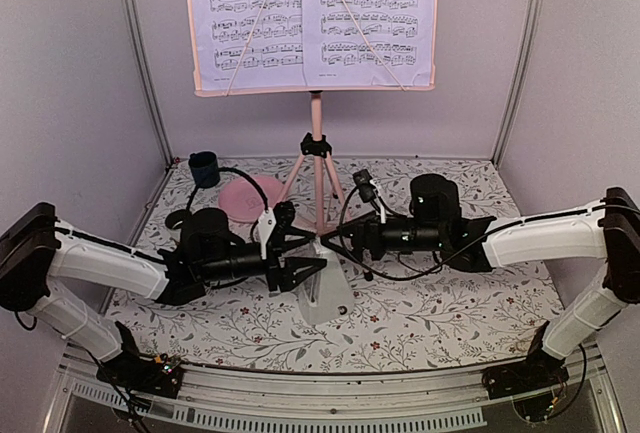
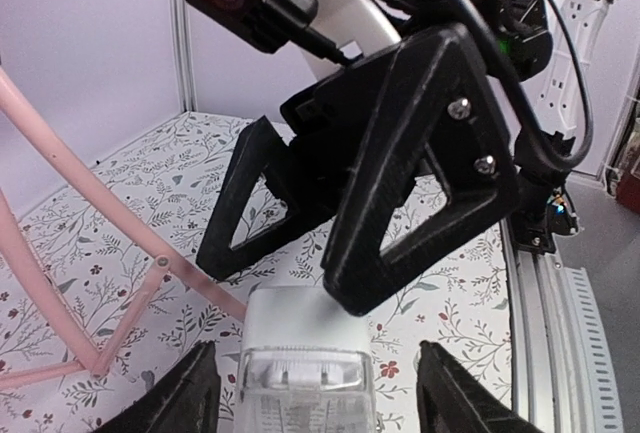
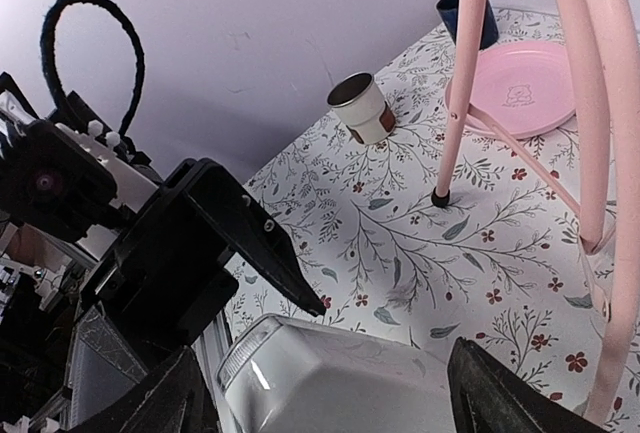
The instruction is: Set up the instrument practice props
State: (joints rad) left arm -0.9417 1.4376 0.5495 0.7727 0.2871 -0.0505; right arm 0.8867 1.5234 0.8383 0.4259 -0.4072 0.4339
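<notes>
Across the lower half of the top view lies a table point(image 1: 450, 323) with a flowered cover. At the middle of it stands the pink music stand point(image 1: 317, 153) on its tripod. Its flat desk fills the upper middle of the frame, and the sheet music pages point(image 1: 300, 13) are open on it, held by two thin wire arms.

Both arms reach inward from the lower corners and meet in front of the tripod. The left gripper point(image 2: 318, 393) is open. Its two black fingers stand on either side of the white metronome point(image 1: 328, 303), with a strip of the cover visible on each side, so it has hold of nothing. The right gripper point(image 3: 325, 383) comes from the opposite side with its fingers spread wide around the same metronome, and I see no grip there either. The metronome stands upright on the table, just below the tripod in the top view.

A round pink plate point(image 1: 250, 196) lies to the left of the tripod. A dark blue cup point(image 1: 204, 168) stands at its upper left, and a small white cup point(image 3: 362, 108) is near the left wall.
</notes>
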